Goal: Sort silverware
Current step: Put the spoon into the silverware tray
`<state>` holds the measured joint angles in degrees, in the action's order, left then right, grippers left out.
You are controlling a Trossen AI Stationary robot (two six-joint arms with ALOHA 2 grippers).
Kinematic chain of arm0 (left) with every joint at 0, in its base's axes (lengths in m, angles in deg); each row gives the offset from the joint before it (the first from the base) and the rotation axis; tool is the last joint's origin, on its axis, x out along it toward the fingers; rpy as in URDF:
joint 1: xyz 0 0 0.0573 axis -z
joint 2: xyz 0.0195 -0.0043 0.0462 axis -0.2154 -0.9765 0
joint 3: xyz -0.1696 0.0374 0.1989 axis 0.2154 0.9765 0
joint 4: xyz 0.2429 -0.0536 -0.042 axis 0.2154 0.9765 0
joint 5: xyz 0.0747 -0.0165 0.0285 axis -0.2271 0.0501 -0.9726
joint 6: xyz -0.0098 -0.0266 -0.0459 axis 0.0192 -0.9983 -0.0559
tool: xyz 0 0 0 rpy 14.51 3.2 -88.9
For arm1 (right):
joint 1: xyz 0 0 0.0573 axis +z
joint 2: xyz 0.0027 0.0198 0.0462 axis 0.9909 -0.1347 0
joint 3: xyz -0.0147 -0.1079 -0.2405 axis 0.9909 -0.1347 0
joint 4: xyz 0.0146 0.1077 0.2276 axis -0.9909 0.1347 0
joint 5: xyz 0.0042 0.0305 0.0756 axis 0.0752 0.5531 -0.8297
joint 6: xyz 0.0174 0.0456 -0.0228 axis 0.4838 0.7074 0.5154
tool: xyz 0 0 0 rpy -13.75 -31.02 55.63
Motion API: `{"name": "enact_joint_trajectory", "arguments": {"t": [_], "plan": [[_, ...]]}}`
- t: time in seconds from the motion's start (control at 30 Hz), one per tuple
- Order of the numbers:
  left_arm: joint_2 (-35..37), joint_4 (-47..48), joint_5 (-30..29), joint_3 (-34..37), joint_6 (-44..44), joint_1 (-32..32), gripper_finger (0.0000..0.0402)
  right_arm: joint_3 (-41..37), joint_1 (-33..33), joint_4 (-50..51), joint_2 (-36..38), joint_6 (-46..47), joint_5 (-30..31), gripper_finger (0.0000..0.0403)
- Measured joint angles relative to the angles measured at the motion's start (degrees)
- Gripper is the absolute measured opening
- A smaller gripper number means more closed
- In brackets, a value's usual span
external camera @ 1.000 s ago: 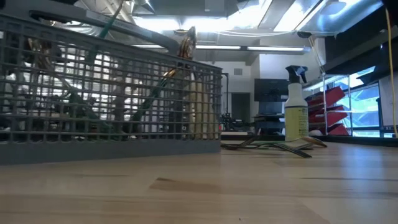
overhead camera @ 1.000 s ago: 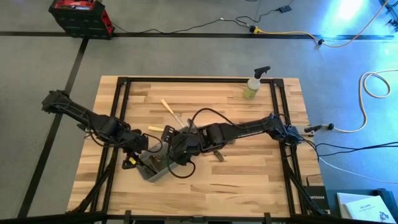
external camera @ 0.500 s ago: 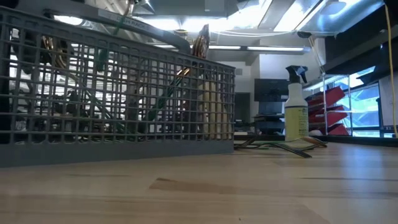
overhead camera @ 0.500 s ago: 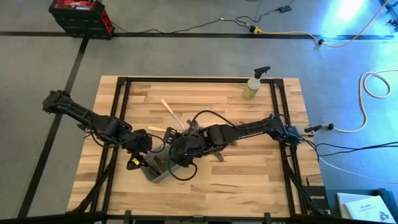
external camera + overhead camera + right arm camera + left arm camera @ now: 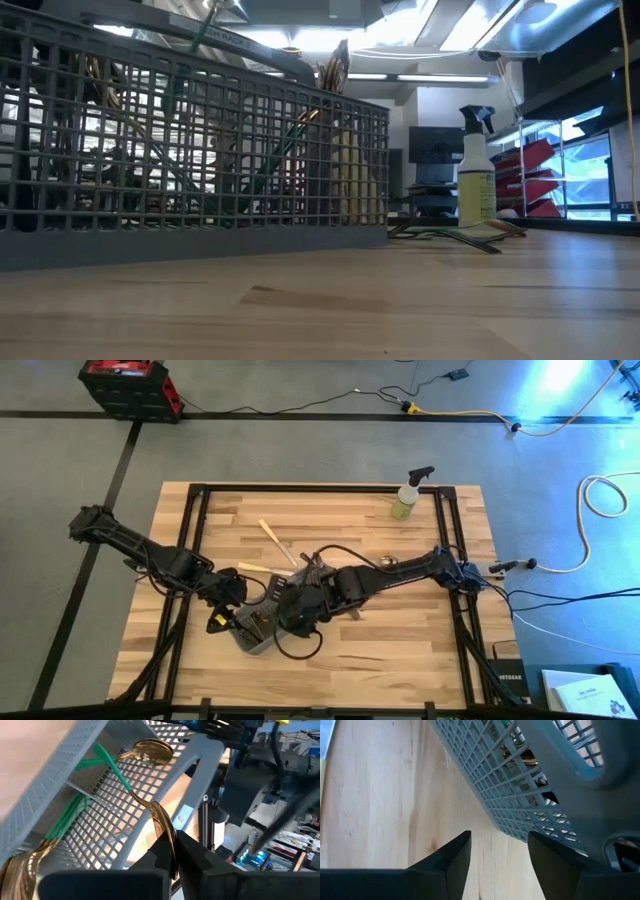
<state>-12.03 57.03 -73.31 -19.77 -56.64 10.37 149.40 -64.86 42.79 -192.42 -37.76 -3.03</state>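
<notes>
The grey wire-mesh caddy (image 5: 256, 628) stands near the table's front left, with gold-headed, green-handled silverware (image 5: 70, 815) inside. My right gripper (image 5: 172, 857) hovers over the caddy's right end, shut on one green-handled piece (image 5: 112, 767). My left gripper (image 5: 499, 850) is open beside the caddy's left wall (image 5: 515, 795), bare wood between its fingers; whether it touches the caddy, I cannot tell. Loose silverware (image 5: 350, 606) lies on the table right of the caddy. Two cream-handled pieces (image 5: 274, 540) lie farther back. My right gripper pinches the piece's gold head (image 5: 164, 832) between its two fingers. The fingers slant down toward the caddy. The green handle points away from the fingers over the caddy, passing in front of its arched carrying handle (image 5: 200, 755). Where its far end rests is not plain.
A yellow-green spray bottle (image 5: 409, 497) stands at the table's far right. A dark frame (image 5: 195, 530) runs round the table top. Bare wood lies along the front edge (image 5: 400, 310) and at the far left.
The caddy has slid and turned on the table; in the low view its end has shifted toward the spray bottle. My right gripper has tipped further down over the caddy, still shut on the piece. My left gripper has stayed open beside the caddy.
</notes>
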Motion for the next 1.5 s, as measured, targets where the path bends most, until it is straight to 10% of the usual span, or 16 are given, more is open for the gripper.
{"name": "enact_joint_trajectory", "arguments": {"t": [0.6,1.3,1.5], "plan": [[0.1,0.4,0.3,0.0,0.2,0.0,0.0182,0.0,0.0,0.3,-0.4,-0.2,2.2,0.0004],[2.9,0.8,0.5,-0.1,3.2,0.0,0.0182,0.4,1.1,-6.1,-2.8,-0.2,3.4,0.0111],[9.9,1.6,-1.1,-0.3,3.0,0.0,0.0182,0.4,2.2,-5.3,-2.7,0.4,11.6,0.0111]]}}
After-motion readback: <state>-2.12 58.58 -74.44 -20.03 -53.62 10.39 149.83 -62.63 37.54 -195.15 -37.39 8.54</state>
